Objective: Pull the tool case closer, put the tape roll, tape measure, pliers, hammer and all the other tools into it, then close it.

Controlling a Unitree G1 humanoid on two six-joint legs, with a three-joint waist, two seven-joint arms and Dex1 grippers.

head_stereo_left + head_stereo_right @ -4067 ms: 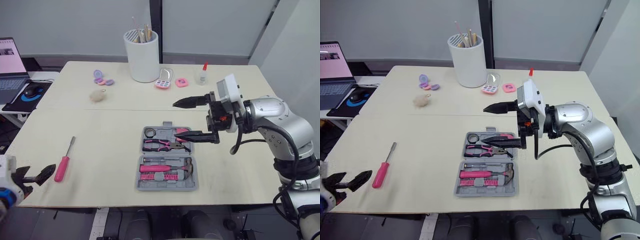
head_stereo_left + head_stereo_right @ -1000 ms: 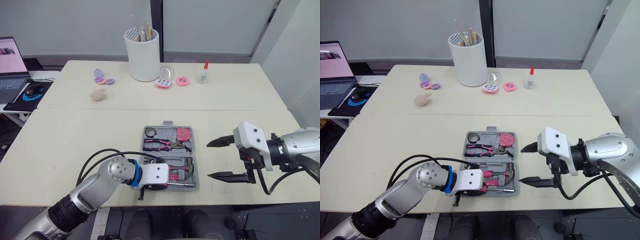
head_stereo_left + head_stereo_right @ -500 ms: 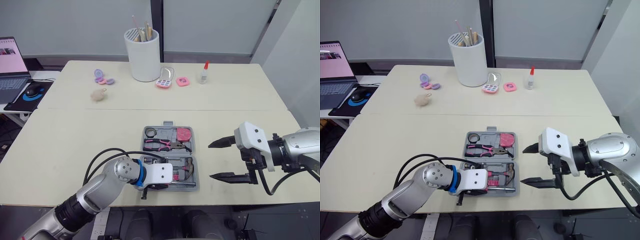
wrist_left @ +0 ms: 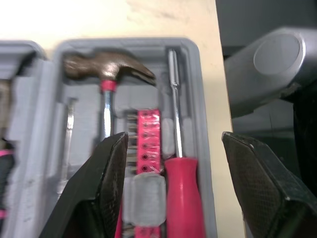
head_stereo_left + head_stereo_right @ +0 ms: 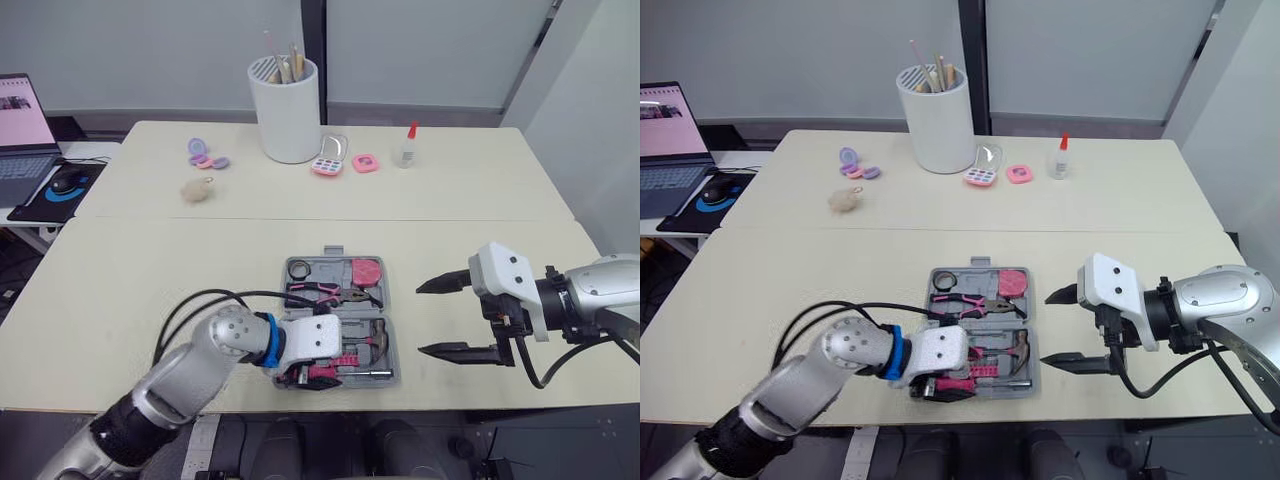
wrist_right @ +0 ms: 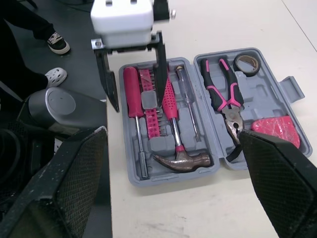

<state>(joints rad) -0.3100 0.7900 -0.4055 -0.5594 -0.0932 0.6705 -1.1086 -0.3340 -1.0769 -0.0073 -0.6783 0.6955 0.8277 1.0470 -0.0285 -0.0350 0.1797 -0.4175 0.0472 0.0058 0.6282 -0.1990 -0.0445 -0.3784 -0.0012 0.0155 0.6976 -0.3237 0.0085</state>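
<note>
The tool case (image 6: 263, 92) lies open on the bench (image 5: 150, 260), near the front edge. Seated in it are the tape roll (image 6: 246, 63), tape measure (image 6: 277, 130), pliers (image 6: 223, 96), hammer (image 4: 106, 72) and a pink screwdriver (image 4: 183, 193). The left end effector (image 4: 174, 141) hangs over the case's near half, fingers part open either side of the screwdriver, gripping nothing. The right end effector (image 5: 421, 318) is to the case's right, clear of it, fingers apart and empty.
</note>
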